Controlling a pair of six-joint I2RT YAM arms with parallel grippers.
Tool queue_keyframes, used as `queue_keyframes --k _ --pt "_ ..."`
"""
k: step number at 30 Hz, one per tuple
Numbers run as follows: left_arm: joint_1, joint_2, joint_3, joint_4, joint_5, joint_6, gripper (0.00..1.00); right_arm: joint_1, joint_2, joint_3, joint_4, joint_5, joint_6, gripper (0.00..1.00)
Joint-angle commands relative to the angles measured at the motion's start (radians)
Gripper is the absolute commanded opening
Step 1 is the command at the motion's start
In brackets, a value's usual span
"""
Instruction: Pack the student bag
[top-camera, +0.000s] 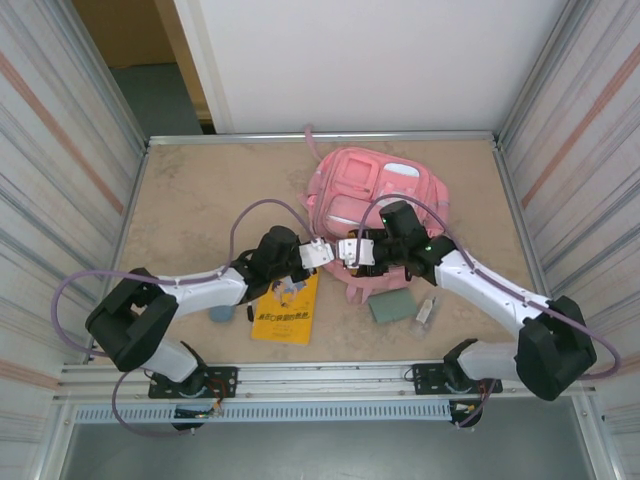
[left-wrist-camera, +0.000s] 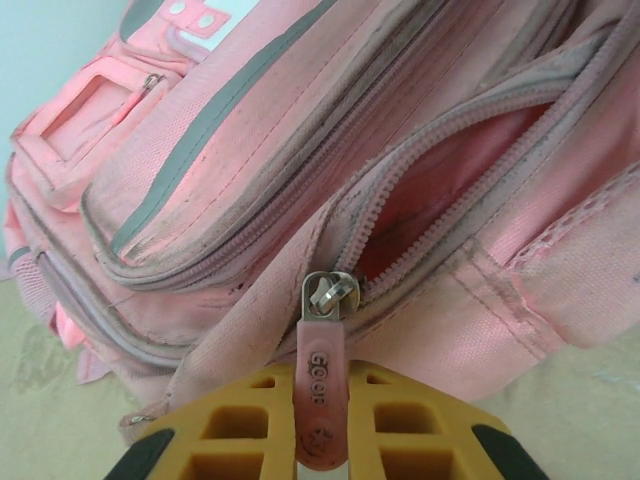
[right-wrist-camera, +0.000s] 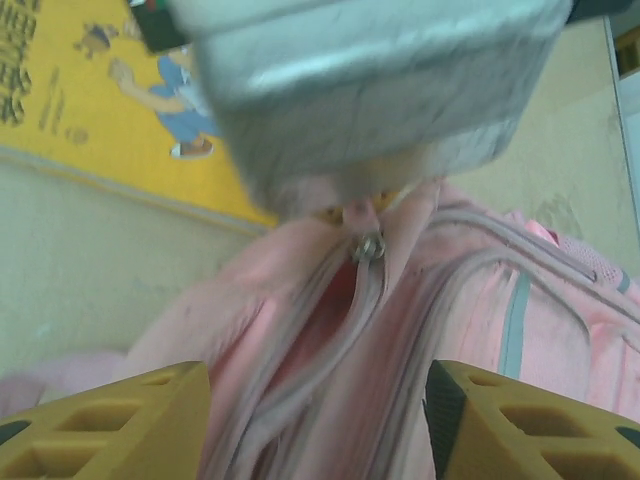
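as left hand pinches zip pull, student bag lies lengthwise near-far

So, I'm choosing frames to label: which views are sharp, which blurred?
Top external: sharp and evenly lit, with soft shadows around the student bag. Left wrist: zipper pull crisp, no glare. Right wrist: soft overall, with the left gripper smeared close to the lens.

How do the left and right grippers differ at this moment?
The left gripper's jaws are shut on the pink zipper pull; the right gripper's jaws stand open, holding nothing. The left gripper reaches in from the left, the right gripper from the right. Both face each other at the student bag's near end.
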Motion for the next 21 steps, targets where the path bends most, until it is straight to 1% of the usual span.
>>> queue_keyframes --k 1,4,7,9,11,12,13,16,17,21 --pt "-0.011 -0.044 0.021 0.053 0.034 -0.060 0.00 -0.011 0.056 0.039 0.002 0.003 0.116 0.59" --pt "-0.013 -0.049 0.017 0.054 0.039 -0.068 0.00 -0.006 0.107 0.074 -0.057 0.050 0.120 0.59" --pt "-0.013 -0.060 0.012 0.050 0.040 -0.062 0.00 0.002 0.152 0.086 -0.069 0.092 0.125 0.57" --pt "-0.012 -0.060 0.005 0.053 0.038 -0.059 0.00 0.006 0.183 0.099 -0.085 0.084 0.126 0.55" --pt "-0.012 -0.051 0.001 0.060 0.038 -0.053 0.00 0.009 0.210 0.117 -0.104 0.081 0.126 0.47" --pt "-0.012 -0.046 0.002 0.061 0.037 -0.054 0.00 0.010 0.222 0.126 -0.115 0.083 0.124 0.40" --pt "-0.012 -0.044 0.006 0.060 0.035 -0.054 0.00 0.011 0.230 0.131 -0.115 0.081 0.125 0.37" --pt "-0.006 -0.047 0.005 0.057 0.031 -0.045 0.00 0.011 0.244 0.152 -0.139 0.052 0.127 0.33" --pt "-0.001 -0.046 0.007 0.058 0.032 -0.045 0.00 0.012 0.249 0.159 -0.153 0.047 0.130 0.29" --pt "0.031 -0.052 0.003 0.059 0.025 -0.051 0.00 0.011 0.237 0.151 -0.176 0.051 0.125 0.02"
